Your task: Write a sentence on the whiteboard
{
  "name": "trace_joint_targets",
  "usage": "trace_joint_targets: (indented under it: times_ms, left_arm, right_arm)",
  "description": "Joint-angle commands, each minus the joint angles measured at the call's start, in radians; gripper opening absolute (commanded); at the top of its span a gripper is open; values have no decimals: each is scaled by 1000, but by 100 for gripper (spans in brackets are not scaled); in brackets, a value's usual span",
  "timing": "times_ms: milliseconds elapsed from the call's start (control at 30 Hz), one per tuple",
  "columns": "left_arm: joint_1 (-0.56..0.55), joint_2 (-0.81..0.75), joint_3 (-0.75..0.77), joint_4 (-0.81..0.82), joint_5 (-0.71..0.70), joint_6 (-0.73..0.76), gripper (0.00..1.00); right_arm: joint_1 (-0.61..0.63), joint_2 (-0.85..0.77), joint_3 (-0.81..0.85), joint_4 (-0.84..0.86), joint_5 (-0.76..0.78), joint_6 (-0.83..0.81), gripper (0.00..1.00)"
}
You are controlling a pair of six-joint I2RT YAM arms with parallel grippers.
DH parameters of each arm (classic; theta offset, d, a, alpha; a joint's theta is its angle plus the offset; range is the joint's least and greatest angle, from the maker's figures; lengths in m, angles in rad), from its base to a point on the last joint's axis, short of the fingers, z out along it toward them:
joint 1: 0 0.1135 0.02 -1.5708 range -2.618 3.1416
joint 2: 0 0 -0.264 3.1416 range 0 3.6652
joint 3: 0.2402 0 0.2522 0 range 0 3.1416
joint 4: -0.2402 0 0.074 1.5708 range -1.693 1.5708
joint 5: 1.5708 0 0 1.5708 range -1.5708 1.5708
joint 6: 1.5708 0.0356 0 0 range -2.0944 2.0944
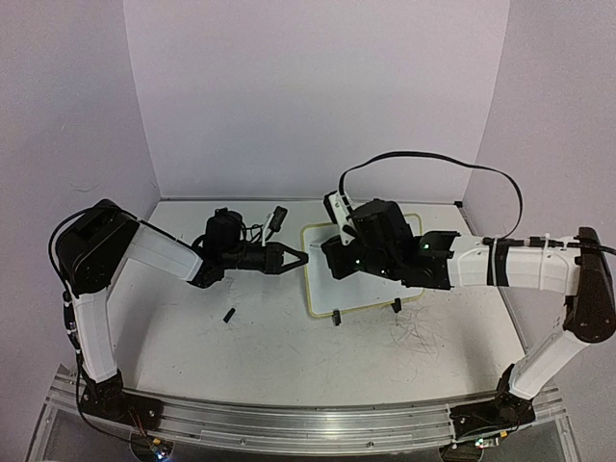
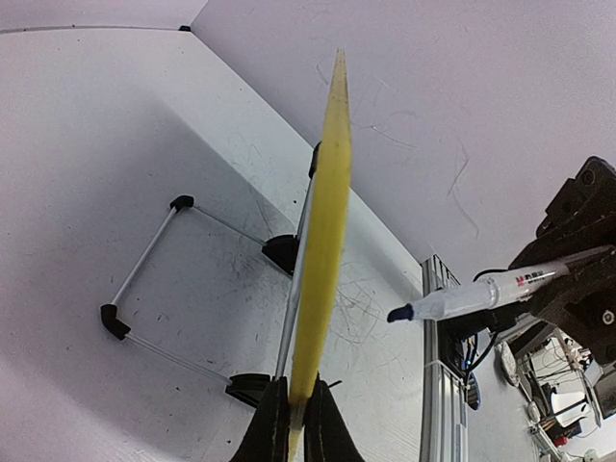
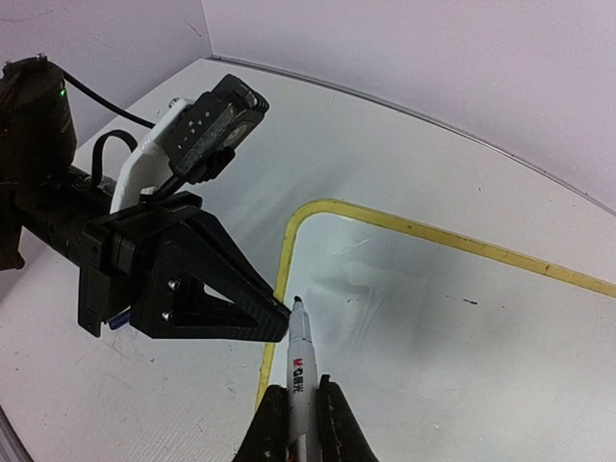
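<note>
Right wrist view: the whiteboard (image 3: 433,318) is seen raised above the surface (image 3: 144,404), with a marker (image 3: 299,361) clamped between the right fingers (image 3: 272,428), which are shut tight on its barrel. The tip is held at the board's corner, though contact cannot be judged. The board's yellow-framed left edge is pinched between the closed left fingers (image 2: 272,433). From above, the board is found right of centre, its face largely hidden by the right arm (image 1: 520,265).

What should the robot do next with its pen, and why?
Probably lower the marker tip onto the whiteboard and begin the first letter. The right gripper holds it near a bare corner there, and the left gripper pinches the edge.
</note>
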Motion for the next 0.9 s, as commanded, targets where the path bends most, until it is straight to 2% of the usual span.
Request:
trace_joint_targets:
  times_ms: [0, 867]
  left_arm:
    - [-7, -31, -3, 28, -5, -22, 0]
    - [-7, -35, -10, 24, -3, -20, 0]
  right_arm:
    - [5, 27, 31, 62, 33, -5, 0]
    - [4, 51, 38, 101, 61, 5, 0]
